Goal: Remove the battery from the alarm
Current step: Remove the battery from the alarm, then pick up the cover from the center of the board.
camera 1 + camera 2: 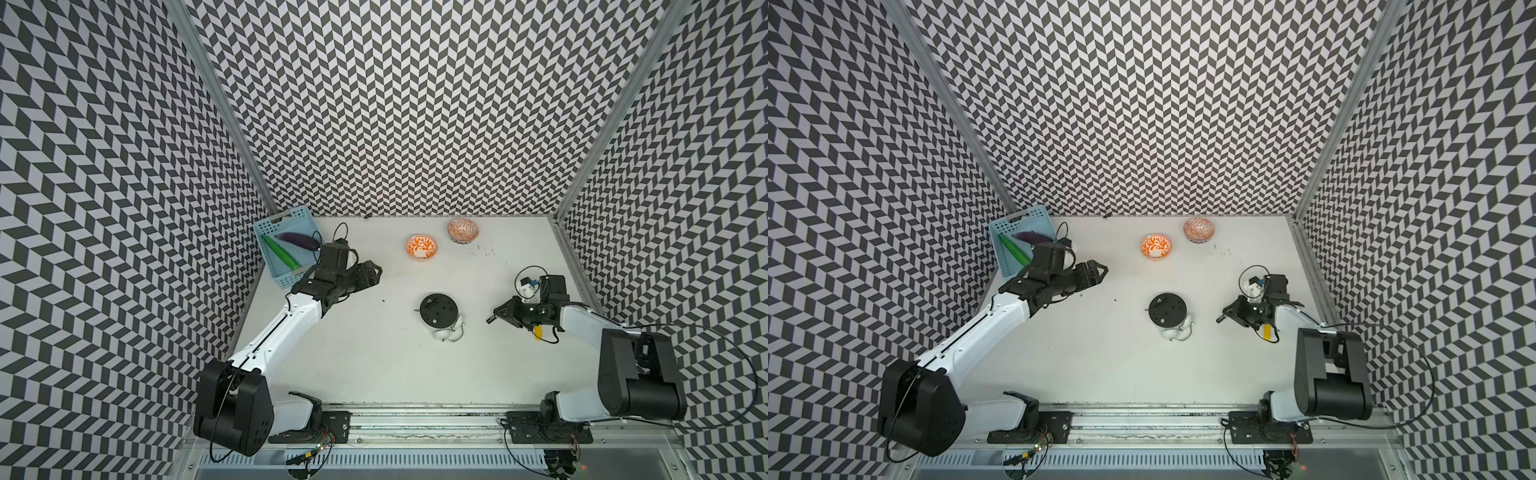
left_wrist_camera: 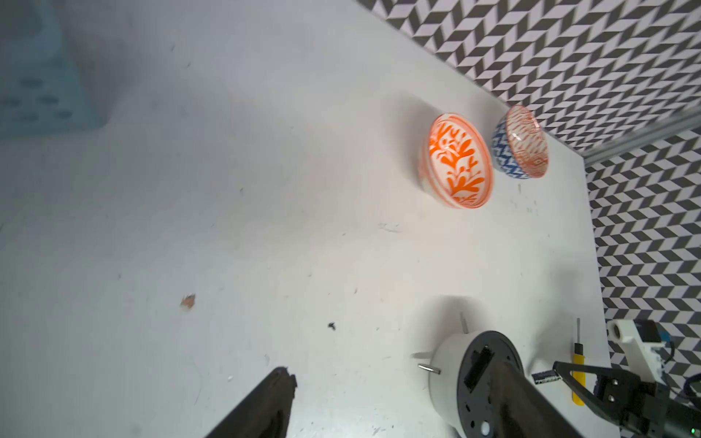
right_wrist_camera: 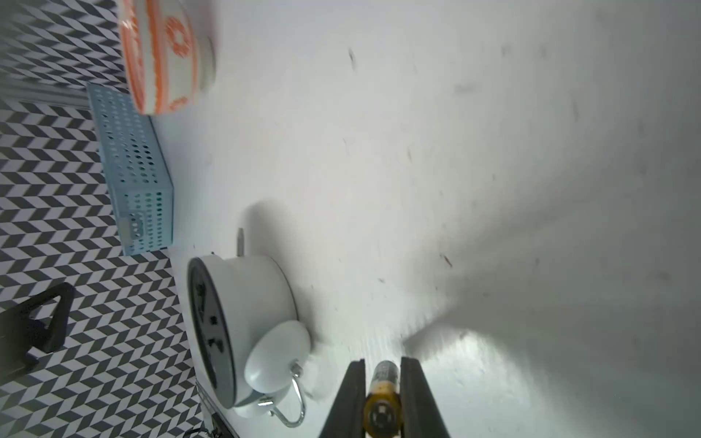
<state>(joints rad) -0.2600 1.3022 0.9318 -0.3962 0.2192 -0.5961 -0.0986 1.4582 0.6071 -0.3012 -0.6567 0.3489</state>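
Right of centre in both top views, the right gripper (image 1: 495, 316) is clamped narrowly on the battery (image 3: 383, 392). The right wrist view shows the black cylinder with its gold end pinched between the two fingers. The alarm (image 1: 438, 309) lies face down on the white table (image 1: 374, 353) at mid-frame, black back up, bells and handle toward the lower edge. A clear gap separates it from the battery, so the extraction itself looks done and the step in hand is carrying the battery away.

The next move probably calls for lowering it onto a bare patch of table and then spreading the fingers. A round cell may roll once let go, so a low release would be safer. It is at or just above the surface.

The left gripper (image 1: 375, 272) sits left of centre with its fingers spread wide, holding nothing, well apart from the alarm.

A yellow-handled screwdriver (image 2: 578, 379) lies on the table just under the right gripper, where it could get in the way of a set-down. Two patterned bowls, the orange floral bowl (image 1: 422, 247) and the second bowl (image 1: 462, 230), stand toward the upper middle. A blue basket (image 1: 283, 218) holding an eggplant (image 1: 297, 240) and a green vegetable (image 1: 281, 252) sits at upper left. None of these blocks the open table below the alarm.
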